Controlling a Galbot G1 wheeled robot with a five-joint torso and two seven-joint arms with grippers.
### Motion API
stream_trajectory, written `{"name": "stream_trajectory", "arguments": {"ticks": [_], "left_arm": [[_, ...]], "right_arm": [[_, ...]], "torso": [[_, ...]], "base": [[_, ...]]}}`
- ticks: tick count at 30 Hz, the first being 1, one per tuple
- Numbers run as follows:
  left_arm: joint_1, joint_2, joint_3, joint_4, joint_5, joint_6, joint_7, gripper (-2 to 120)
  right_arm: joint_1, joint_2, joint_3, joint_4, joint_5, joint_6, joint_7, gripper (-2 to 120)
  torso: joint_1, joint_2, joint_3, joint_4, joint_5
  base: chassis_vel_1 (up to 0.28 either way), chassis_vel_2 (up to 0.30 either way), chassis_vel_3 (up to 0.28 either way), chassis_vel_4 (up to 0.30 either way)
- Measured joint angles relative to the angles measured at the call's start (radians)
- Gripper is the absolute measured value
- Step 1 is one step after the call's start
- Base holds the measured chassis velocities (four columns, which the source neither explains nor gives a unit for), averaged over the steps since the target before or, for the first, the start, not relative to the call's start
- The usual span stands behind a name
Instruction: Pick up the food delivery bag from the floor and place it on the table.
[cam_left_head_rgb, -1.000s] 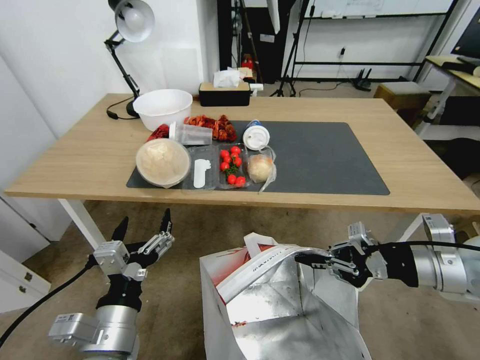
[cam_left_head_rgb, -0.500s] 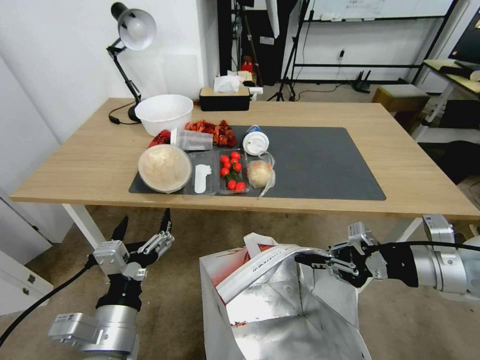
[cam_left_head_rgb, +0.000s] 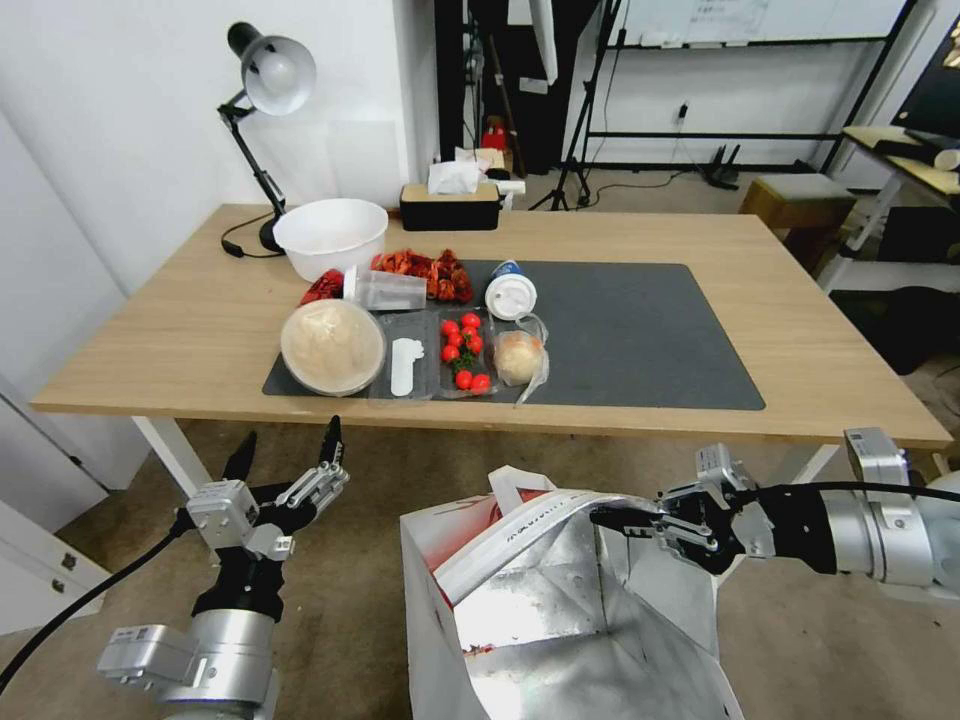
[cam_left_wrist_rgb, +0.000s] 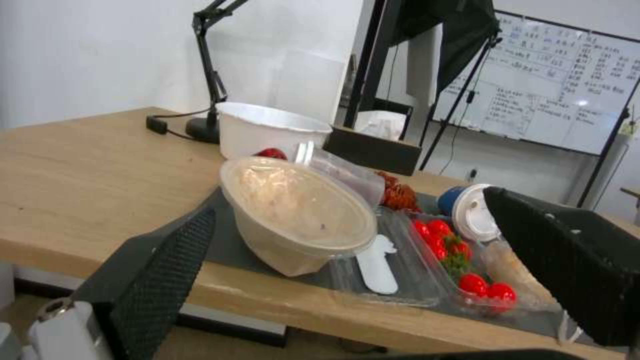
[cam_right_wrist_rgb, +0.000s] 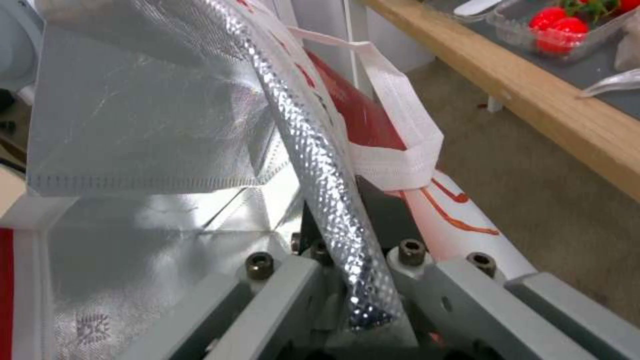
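Carpeted floor (cam_left_head_rgb: 350, 600) at lower centre bears the food delivery bag (cam_left_head_rgb: 560, 620), below the table (cam_left_head_rgb: 820, 360) edge. Its rim is pinched by the right gripper (cam_left_head_rgb: 610, 518), the nearer; the left gripper (cam_left_head_rgb: 285, 450) is held spread, lower left.

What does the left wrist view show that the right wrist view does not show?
Left wrist view alone: the open left claw, a lidded bowl, a white bowl, a lamp, a whiteboard.

Right wrist view alone: the right claw shut on the food delivery bag at its foil rim, its white strap handle, the carpet floor.

Both: the table edge and the tomato tray.
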Motion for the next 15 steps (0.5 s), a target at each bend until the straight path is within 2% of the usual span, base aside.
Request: {"name": "stream_trajectory", "arguments": {"ticks": [7, 15], "left_arm": [[0.006, 0.005, -0.003, 0.006, -0.015, -0.006, 0.012, 100], [0.005, 0.006, -0.003, 0.005, -0.015, -0.006, 0.026, 100]], "right_arm": [[0.0, 0.005, -0.001, -0.007, -0.001, 0.001, -0.002, 0], [0.0, 0.008, -0.001, -0.011, -0.003, 0.002, -0.008, 0]], "torso": [[0.014, 0.033, 0.019, 0.0001, 0.0], [0.016, 0.036, 0.021, 0.0, -0.0001]], "base": [[0.0, 0.0, 0.0, 0.0], [0.0, 0.0, 0.0, 0.0]]}}
